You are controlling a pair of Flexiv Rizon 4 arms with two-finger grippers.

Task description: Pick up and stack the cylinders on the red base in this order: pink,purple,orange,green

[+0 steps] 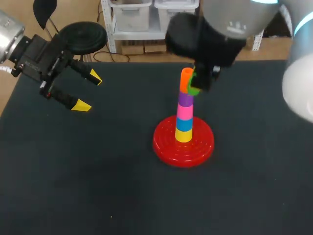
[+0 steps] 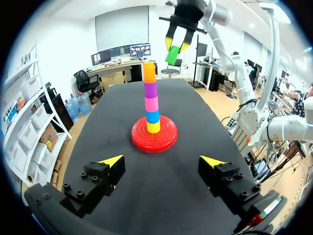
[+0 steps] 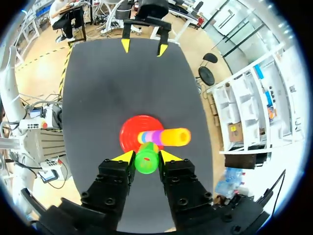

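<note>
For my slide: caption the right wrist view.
Right gripper shut on the green cylinder near the stack on the red base.

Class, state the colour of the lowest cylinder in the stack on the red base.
Yellow cylinder, clearest in the left wrist view.

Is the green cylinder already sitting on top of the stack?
No, the right gripper holds the green cylinder in the air, above and beside the orange cylinder.
</note>
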